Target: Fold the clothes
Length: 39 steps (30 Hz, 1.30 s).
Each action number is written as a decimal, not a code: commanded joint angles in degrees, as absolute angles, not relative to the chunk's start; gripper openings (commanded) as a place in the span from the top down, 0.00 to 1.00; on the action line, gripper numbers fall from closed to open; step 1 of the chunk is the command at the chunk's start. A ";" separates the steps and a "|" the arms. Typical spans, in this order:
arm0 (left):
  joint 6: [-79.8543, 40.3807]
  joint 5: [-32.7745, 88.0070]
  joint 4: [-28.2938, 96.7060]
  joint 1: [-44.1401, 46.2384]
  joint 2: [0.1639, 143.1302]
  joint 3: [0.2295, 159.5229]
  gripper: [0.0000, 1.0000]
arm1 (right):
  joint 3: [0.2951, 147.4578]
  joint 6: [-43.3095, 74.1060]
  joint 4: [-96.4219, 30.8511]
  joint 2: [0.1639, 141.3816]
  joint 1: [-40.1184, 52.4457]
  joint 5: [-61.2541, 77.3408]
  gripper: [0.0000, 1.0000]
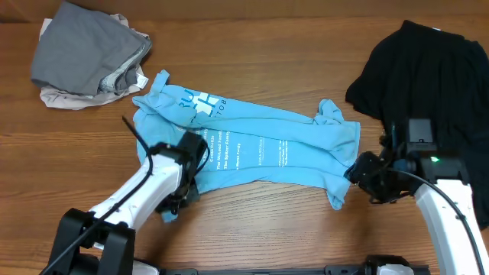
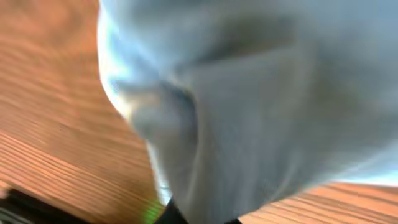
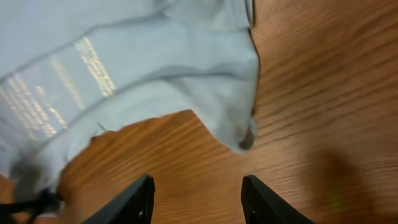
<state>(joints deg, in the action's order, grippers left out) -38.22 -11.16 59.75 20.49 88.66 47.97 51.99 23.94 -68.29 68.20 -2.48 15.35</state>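
My right gripper (image 3: 198,186) holds its fingers (image 3: 134,202) apart over bare wood, just short of the blue T-shirt (image 3: 124,81). My left gripper (image 1: 177,200) sits at the shirt's near-left edge. Blurred cloth fills its camera, and it grips the shirt. The shirt lies crumpled across mid-table (image 1: 306,229).
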 commanded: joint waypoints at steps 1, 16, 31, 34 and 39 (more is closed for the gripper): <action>-32.08 -14.09 60.60 19.59 88.71 56.82 0.96 | 47.86 24.34 -65.21 71.55 -1.48 16.16 0.50; -21.82 -13.89 60.10 7.51 88.71 79.11 0.96 | 37.78 34.20 -51.66 79.29 4.86 15.73 0.49; -20.75 -8.91 56.71 6.13 88.77 82.30 0.96 | 35.38 39.11 -42.28 79.33 12.97 22.02 0.45; -20.73 -8.88 56.75 6.13 88.77 82.30 0.96 | 35.31 40.82 -36.42 79.81 20.05 21.54 0.44; -20.73 -8.10 56.73 6.37 88.77 82.30 0.96 | 35.31 41.56 -34.04 84.40 24.05 18.68 0.46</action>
